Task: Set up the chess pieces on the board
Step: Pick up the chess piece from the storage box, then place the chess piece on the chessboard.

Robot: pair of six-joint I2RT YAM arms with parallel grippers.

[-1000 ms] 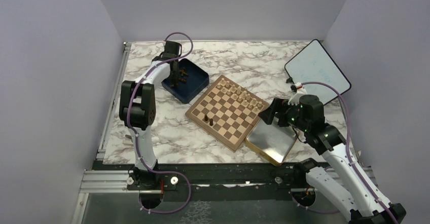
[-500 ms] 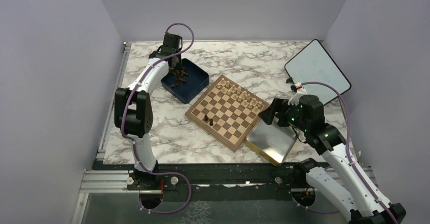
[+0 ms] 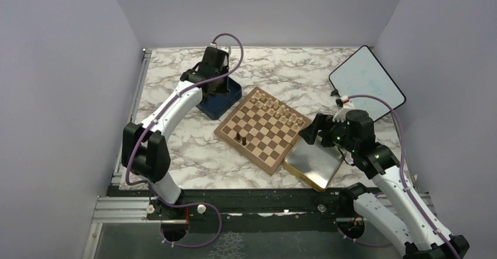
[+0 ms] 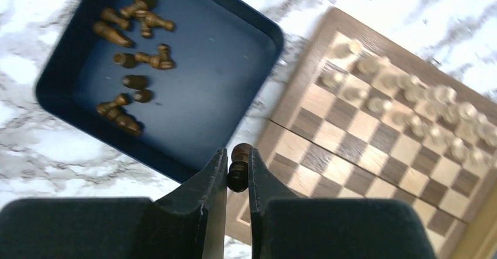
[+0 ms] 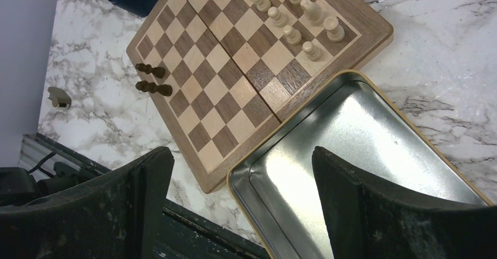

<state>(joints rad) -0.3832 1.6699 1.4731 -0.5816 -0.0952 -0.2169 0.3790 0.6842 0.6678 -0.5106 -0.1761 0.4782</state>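
Note:
My left gripper [image 4: 237,168] is shut on one dark brown chess piece [image 4: 239,166] and holds it in the air over the near corner of the dark blue box [image 4: 205,95] and the board's left edge. Several more dark pieces [image 4: 132,42] lie loose in the box. The checked board [image 3: 262,128] [image 5: 234,54] carries two dark pieces [image 5: 153,78] near its left corner and pale pieces [image 5: 293,19] along its far side. My right gripper [image 5: 240,171] is wide open and empty above the metal tray's far corner.
The gold-rimmed metal tray [image 3: 314,164] [image 5: 363,153] lies against the board's right side. A white slate [image 3: 367,83] leans at the back right. The blue box [image 3: 218,95] sits left of the board. A small pale bit [image 5: 57,96] lies on the marble.
My left arm has lifted out of the blue box and swung right toward the board, now with a dark piece between its fingers. The right arm has not moved.

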